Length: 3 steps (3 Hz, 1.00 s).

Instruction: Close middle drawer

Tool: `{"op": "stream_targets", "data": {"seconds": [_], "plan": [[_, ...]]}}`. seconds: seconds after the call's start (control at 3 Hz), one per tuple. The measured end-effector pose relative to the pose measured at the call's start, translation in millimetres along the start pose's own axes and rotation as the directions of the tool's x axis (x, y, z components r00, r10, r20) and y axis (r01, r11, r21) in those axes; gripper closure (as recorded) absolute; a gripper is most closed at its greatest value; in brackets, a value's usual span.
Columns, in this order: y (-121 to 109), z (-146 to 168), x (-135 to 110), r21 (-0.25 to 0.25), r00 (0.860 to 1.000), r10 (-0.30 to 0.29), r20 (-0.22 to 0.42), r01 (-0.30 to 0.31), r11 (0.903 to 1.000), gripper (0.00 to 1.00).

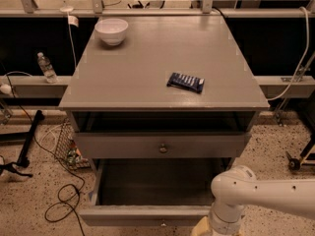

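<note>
The middle drawer [147, 214] is pulled far out of the grey cabinet. Its long empty box and low flat front show, with a small knob [162, 223] at the bottom edge. Above it, the top drawer [160, 144], with a taller front panel, stands slightly open. My white arm [236, 193] comes in from the right and bends down at the middle drawer's front right corner. The gripper itself is partly in view at the picture's bottom edge, under the wrist. The lowest drawer is out of view.
A white bowl [111, 30] and a dark blue snack packet [185, 82] lie on the cabinet top [147, 77]. A water bottle [47, 68] stands on a ledge at the left; cables [64, 200] and a black stand leg [27, 141] are on the floor at the left. A caster [294, 163] is at the right.
</note>
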<state>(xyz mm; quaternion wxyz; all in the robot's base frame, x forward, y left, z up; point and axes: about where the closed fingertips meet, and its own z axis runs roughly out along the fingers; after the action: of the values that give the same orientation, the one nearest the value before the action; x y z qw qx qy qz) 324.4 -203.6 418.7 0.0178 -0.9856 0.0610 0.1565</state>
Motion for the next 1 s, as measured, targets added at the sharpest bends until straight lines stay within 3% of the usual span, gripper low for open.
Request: {"op": "stream_targets", "data": {"seconds": [0.33, 0.67, 1.0], "plan": [[-8.1, 15.3, 4.6, 0.049, 0.997, -0.073, 0.024, 0.072, 0.9962, 0.00], [-13.6, 19.8, 7.4, 0.090, 0.992, -0.122, 0.023, 0.120, 0.9887, 0.13], [-17.4, 20.8, 10.2, 0.121, 0.987, -0.158, 0.013, 0.155, 0.9804, 0.37]]}}
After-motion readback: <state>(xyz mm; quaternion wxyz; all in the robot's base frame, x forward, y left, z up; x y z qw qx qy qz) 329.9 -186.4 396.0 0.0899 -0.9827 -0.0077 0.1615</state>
